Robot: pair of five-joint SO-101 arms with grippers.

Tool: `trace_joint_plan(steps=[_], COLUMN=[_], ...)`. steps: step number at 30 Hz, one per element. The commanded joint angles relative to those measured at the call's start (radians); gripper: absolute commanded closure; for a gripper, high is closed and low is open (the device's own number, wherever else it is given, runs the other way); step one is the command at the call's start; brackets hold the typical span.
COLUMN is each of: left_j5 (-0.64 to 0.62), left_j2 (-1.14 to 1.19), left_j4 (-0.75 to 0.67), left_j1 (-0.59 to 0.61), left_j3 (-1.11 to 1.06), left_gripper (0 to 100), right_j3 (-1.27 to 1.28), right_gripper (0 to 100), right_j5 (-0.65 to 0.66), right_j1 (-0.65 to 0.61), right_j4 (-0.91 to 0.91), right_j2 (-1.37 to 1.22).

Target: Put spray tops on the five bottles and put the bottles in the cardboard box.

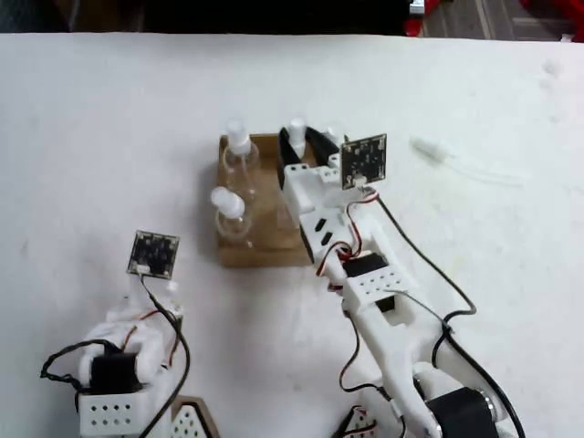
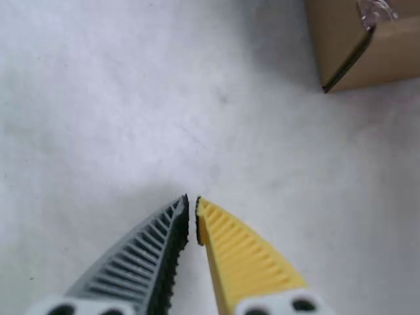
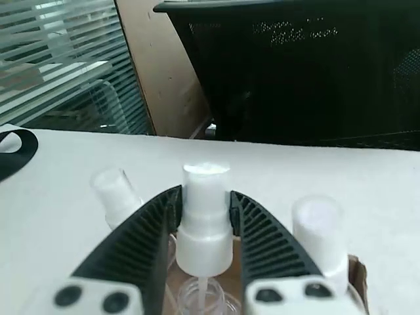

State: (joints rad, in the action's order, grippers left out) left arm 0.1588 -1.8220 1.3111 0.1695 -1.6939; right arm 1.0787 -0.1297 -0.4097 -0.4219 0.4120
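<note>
A cardboard box [image 1: 265,246] sits mid-table with clear bottles in it; three of them wear white spray tops [image 1: 239,137] [image 1: 226,203]. My right gripper [image 1: 299,139] hangs over the box's far side. In the right wrist view this gripper [image 3: 205,197] is shut on a white spray top [image 3: 205,223] held above a clear bottle neck [image 3: 203,298], with two more capped bottles [image 3: 115,190] [image 3: 318,230] on either side. My left gripper [image 2: 191,210] is shut on nothing, just above the bare table near a box corner [image 2: 367,52].
A loose spray top [image 1: 436,151] with its long dip tube lies on the white table to the right of the box. The left arm's base [image 1: 114,388] is at the front left, and the right arm [image 1: 392,310] stretches in from the front right.
</note>
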Motion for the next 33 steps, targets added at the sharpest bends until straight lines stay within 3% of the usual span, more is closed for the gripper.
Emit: trace_joint_plan(steps=[1, 7, 12, 19, 33], left_j5=[0.006, 0.006, 0.006, 0.006, 0.006], left_j2=[-0.008, -0.008, -0.008, -0.008, -0.008], left_j4=[-0.023, -0.023, -0.023, -0.023, -0.023], left_j1=[-0.013, -0.013, -0.013, -0.013, -0.013], left_j3=[0.002, 0.002, 0.002, 0.002, 0.002], left_gripper=[97, 97, 97, 97, 97], right_j3=[0.02, 0.071, 0.087, 0.087, 0.086], right_gripper=[98.2, 98.1, 96.8, 76.6, 81.1], right_j5=[0.017, 0.172, 0.178, 0.176, 0.178], right_j1=[-0.008, -0.01, -0.01, -0.01, -0.01], right_j4=[-0.022, -0.025, -0.027, -0.022, -0.022], right_j2=[0.007, 0.007, 0.007, 0.007, 0.024])
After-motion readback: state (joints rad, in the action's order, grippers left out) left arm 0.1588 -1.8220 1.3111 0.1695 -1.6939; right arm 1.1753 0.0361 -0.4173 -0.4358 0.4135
